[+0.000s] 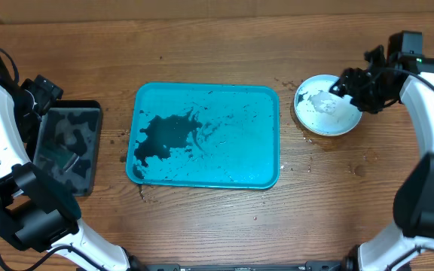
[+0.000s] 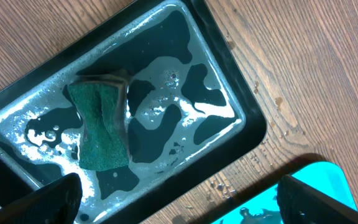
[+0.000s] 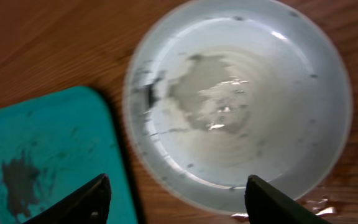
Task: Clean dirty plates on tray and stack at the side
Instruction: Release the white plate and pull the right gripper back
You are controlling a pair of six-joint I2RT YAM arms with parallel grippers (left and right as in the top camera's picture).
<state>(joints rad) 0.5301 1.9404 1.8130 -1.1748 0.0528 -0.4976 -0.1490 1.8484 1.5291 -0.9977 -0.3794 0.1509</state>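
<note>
The turquoise tray [image 1: 206, 135] lies mid-table with black smears at its left and no plates on it; one corner shows in the left wrist view [image 2: 328, 186]. A wet whitish plate [image 1: 322, 107] with a few black specks sits on the wood right of the tray, and it fills the right wrist view [image 3: 241, 99]. I cannot make out other plates beneath it. My right gripper [image 1: 345, 84] hovers open and empty over the plate's near rim [image 3: 179, 202]. My left gripper [image 1: 47, 98] is open and empty over the black tray's edge [image 2: 179, 205].
The smaller black tray [image 1: 66, 147] at the left holds soapy water and a green sponge [image 2: 101, 134]. Water drops lie on the wood between the two trays and around the plate. The turquoise tray's corner [image 3: 42, 155] lies close to the plate.
</note>
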